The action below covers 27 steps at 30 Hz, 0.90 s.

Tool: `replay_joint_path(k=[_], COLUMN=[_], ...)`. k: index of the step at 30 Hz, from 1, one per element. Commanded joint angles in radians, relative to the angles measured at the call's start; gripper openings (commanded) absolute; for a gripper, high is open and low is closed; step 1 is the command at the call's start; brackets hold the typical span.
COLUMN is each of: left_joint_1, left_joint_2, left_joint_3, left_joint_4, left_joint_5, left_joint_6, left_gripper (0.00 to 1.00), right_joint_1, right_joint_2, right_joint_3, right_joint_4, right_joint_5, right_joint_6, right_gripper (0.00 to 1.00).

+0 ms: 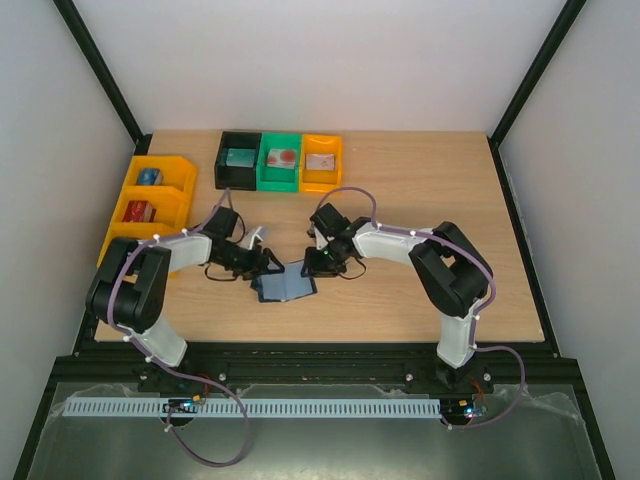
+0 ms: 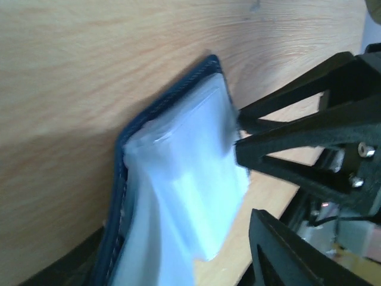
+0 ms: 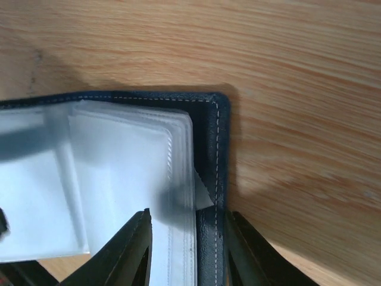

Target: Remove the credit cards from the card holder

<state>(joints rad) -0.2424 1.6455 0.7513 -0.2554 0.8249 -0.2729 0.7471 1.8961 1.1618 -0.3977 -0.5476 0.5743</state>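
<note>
The card holder (image 1: 285,287) lies opened flat on the wooden table (image 1: 420,190), in front of and between the two arm bases. Its dark navy cover faces down and its pale, frosted plastic sleeves (image 3: 119,173) face up. The sleeves are too cloudy to tell whether credit cards are inside them.

The right gripper (image 3: 187,219) is at the holder's right edge. One finger sits over the sleeves and the other just outside the stitched navy border, so that edge lies in the gap between them. Whether they are pinching it, I cannot tell.

The left gripper (image 1: 266,262) is at the holder's left end. In its wrist view the sleeves bulge up off the cover and a dark finger shows on either side of the holder. Whether they press on it is also unclear.

Beyond the holder, at the far edge of the table, a black bin (image 1: 240,137), a green bin (image 1: 281,138) and an orange bin (image 1: 322,139) stand in a row touching each other, each with a small item inside. To the holder's far left stand yellow bins (image 1: 165,160), also with items in them.
</note>
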Motion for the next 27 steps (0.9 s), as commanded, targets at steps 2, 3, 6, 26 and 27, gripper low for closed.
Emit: replay_joint_path(k=[2, 3, 6, 26, 27], left_joint_1=[-0.046, -0.045, -0.046, -0.137, -0.154], left_joint_2=[0.032, 0.036, 0.021, -0.197, -0.205], left_joint_3=[0.017, 0.028, 0.070, 1.157, 1.178], left_joint_4=[0.043, 0.030, -0.025, -0.964, -0.965], left_joint_5=[0.118, 0.119, 0.111, 0.067, 0.063], left_joint_6=[-0.010, 0.000, 0.068, 0.804, 0.806], left_gripper=[0.30, 0.15, 0.02, 0.02, 0.02], right_joint_1=[0.011, 0.011, 0.000, -0.160, -0.160], right_joint_2=[0.006, 0.003, -0.034, -0.756, -0.762], right_joint_3=[0.002, 0.003, 0.001, -0.033, -0.029], right_joint_4=[0.062, 0.059, 0.061, 0.370, 0.376], right_joint_5=[-0.048, -0.047, -0.031, -0.250, -0.257], right_joint_6=[0.012, 0.006, -0.017, -0.376, -0.379], right_gripper=[0.33, 0.33, 0.33, 0.93, 0.93])
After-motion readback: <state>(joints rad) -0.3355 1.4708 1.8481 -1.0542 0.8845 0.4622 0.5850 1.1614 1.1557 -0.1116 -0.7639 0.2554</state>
